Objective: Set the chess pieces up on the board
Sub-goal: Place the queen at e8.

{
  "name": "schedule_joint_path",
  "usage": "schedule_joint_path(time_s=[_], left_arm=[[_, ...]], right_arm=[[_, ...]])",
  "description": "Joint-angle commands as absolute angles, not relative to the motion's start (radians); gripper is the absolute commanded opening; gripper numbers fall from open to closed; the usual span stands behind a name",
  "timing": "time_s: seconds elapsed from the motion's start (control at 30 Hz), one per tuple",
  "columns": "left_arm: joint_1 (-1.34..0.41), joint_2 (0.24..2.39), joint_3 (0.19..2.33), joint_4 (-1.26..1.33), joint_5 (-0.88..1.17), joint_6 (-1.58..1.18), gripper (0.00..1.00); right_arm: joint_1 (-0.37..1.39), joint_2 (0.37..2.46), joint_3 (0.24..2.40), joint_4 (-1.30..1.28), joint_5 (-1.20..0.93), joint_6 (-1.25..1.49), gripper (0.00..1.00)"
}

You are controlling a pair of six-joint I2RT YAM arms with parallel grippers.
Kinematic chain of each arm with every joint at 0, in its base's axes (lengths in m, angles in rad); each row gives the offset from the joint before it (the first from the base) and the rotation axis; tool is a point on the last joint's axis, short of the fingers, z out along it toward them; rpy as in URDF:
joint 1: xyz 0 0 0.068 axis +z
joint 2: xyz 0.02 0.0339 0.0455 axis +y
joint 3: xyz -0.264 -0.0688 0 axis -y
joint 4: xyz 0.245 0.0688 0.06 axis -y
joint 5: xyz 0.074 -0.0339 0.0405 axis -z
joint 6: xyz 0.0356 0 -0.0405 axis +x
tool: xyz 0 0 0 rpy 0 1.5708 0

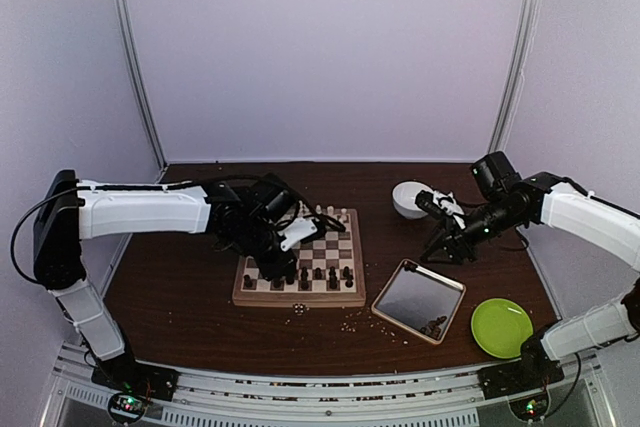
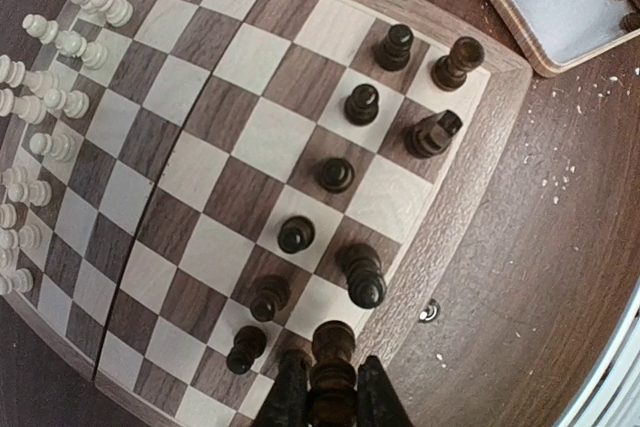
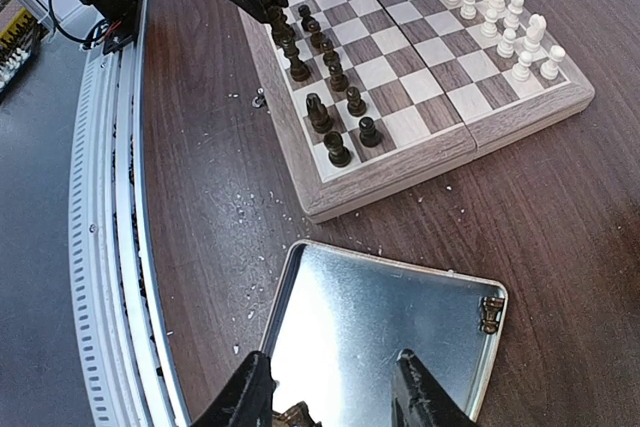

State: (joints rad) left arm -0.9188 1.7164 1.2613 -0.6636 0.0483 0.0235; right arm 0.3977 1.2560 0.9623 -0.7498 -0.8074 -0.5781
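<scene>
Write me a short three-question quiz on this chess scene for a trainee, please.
1. Fill the gap: seen from the arms' bases, the cream chess pieces stand along the ____ edge of the board (near or far).
2. True or false: the left gripper is shut on a dark chess piece at the board's corner.
3. Choose one: the right gripper, jaws apart, hangs over A the board, B the metal tray, C the green plate.

Key: 1 far; 2 false; 3 B.
</scene>
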Motion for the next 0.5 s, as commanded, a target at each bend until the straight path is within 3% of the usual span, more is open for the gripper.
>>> schedule_joint_path(time_s=[0.0, 0.47], left_arm=[[-0.914, 1.739, 1.262, -0.615, 0.08, 0.021, 0.1], [-0.914, 1.773, 1.258, -0.608, 0.067, 0.028, 0.1]], right_arm=[[0.391, 1.268, 0.958, -0.764, -0.809, -0.592, 0.4], [0.391, 1.282, 0.961, -0.77, -0.811, -0.598, 0.4]])
